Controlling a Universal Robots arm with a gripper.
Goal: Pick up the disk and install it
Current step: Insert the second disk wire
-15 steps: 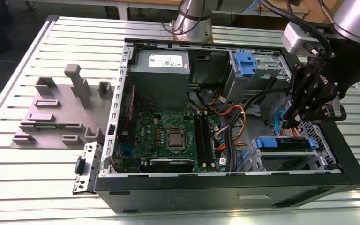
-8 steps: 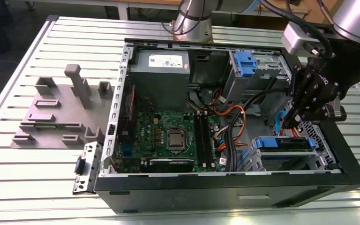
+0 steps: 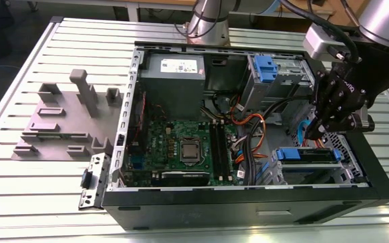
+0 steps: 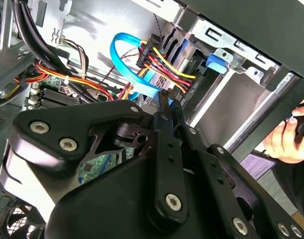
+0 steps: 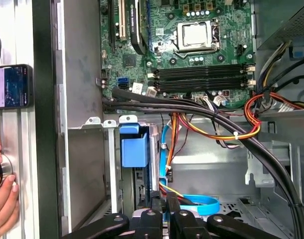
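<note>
The disk sits in the lower drive cage at the front right corner of the open computer case, its blue rail and tab facing up. In the first wrist view its blue tab shows between the cage walls, and in the second wrist view the tab lies beside a bundle of plugged cables. My gripper hangs just above and behind the cage, its fingers closed on the blue flat cable. In both wrist views the gripper holds the blue flat cable.
A second blue latch sits in the upper bay. Power cables cross the case beside the motherboard. A person's hand and a phone lie outside the case wall. A grey fixture stands on the table at the exterior view's left.
</note>
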